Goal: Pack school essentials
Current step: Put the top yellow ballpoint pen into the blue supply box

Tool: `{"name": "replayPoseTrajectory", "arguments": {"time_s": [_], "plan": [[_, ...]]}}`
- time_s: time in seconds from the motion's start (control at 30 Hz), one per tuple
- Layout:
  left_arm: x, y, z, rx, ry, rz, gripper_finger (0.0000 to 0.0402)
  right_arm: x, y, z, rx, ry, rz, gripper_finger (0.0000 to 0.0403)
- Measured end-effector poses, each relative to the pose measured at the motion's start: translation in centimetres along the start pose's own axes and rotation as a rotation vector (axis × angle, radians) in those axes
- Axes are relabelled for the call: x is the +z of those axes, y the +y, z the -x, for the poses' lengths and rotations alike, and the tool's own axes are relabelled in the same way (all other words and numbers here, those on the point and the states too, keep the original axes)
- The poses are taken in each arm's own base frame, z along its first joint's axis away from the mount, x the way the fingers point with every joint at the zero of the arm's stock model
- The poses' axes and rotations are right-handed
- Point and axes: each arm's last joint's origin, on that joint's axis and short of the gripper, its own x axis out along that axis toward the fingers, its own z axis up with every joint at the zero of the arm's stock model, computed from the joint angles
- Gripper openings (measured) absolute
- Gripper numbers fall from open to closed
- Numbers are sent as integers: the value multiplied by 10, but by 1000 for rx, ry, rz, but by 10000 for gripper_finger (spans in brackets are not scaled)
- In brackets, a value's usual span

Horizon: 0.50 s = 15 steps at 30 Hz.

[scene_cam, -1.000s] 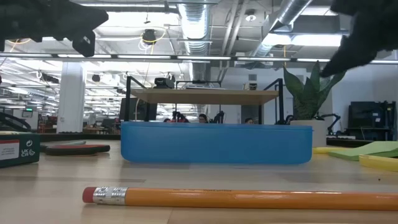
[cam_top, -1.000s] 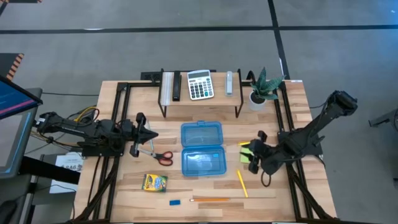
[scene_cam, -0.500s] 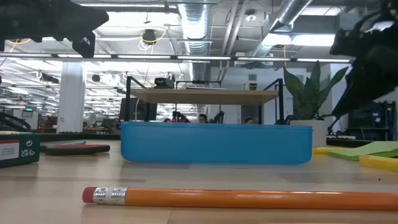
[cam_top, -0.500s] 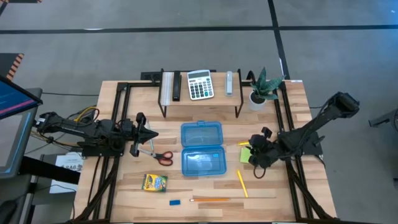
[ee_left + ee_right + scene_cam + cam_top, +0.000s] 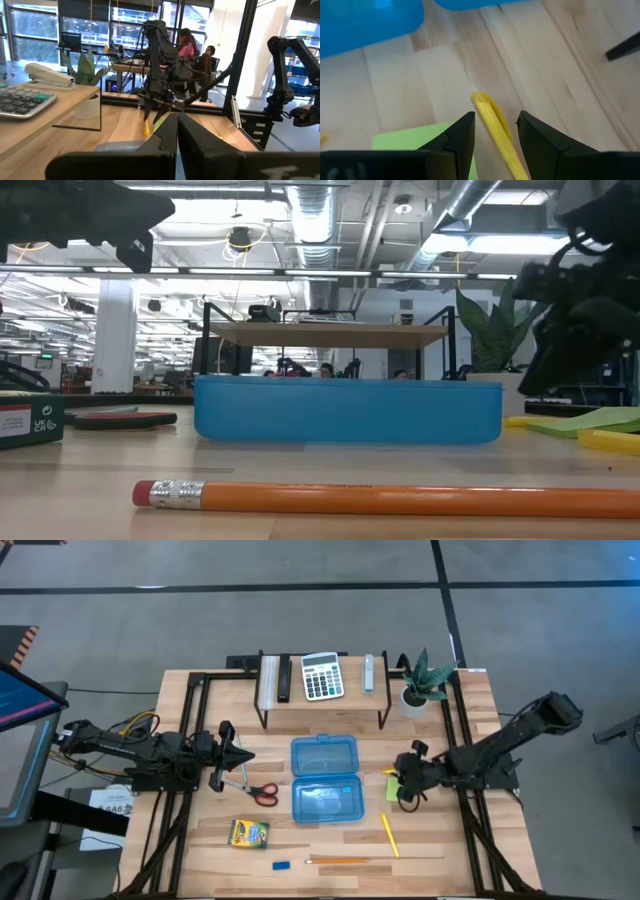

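Right gripper (image 5: 495,131) poised over a yellow pen (image 5: 495,125) beside the blue case (image 5: 325,778).

The pen lies flat on the table (image 5: 470,840), toward its right edge, just right of the case and against the green sticky notes (image 5: 415,137). Its long axis runs straight out between the parted jaws, not across them, so the wrist likely needs no turning before closing. The right arm is far nearer. The left gripper (image 5: 240,757), jaws together, waits above the scissors (image 5: 258,792) near the left edge.
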Motion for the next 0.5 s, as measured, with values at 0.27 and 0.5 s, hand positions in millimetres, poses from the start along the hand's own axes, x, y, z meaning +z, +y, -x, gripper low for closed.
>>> {"name": "replayPoseTrajectory", "arguments": {"time_s": [0.27,0.5], "plan": [[0,0,0,0,0,0,0,-8,-4,-8,33,6,2,174],[0,0,0,0,0,-1,0,-16,-7,-11,32,23,6,172]]}}
